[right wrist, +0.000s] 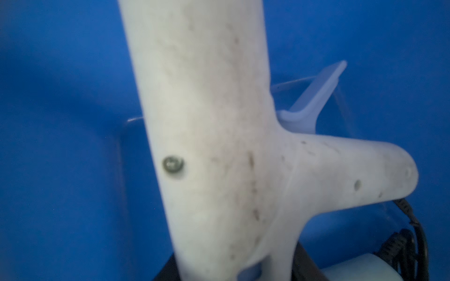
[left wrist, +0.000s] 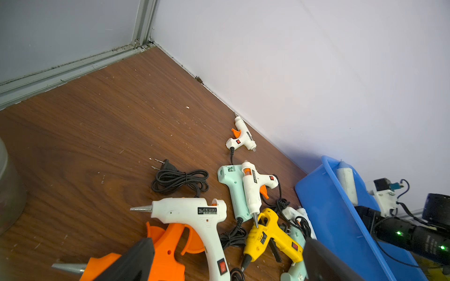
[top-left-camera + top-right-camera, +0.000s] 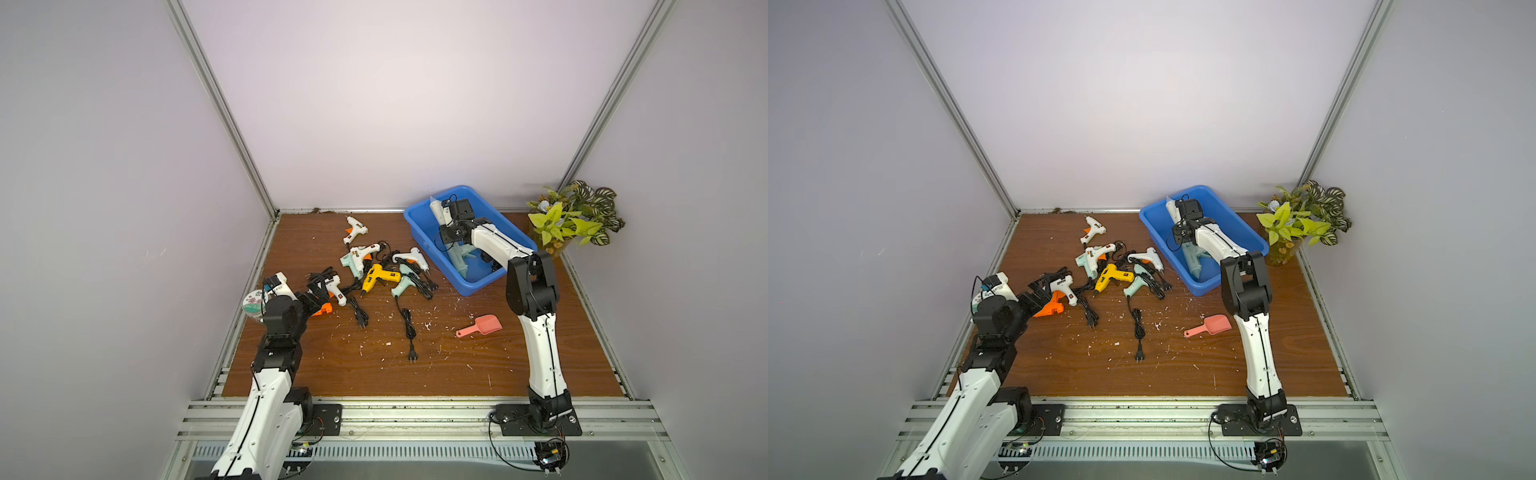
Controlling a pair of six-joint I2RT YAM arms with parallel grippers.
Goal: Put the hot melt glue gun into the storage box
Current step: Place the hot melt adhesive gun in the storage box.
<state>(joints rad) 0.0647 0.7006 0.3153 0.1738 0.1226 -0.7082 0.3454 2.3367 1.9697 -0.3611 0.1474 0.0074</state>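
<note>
My right fingers (image 1: 304, 265) seem clamped on a white glue gun (image 1: 207, 146) in the storage box (image 3: 422, 222); left fingers (image 2: 136, 262) spread wide.

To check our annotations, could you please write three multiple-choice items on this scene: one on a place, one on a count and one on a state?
1. Where is the scoop? A in the box; B on the table; C in the plant.
2. How many guns are yellow? A one; B two; C three.
3. The left pincer is: A open; B shut on the scoop; C shut on a cord.

Key:
1 B: it lies on bare wood.
2 A: a single yellow gun lies in the pile.
3 A: its fingers stand wide apart in the wrist view.
</note>
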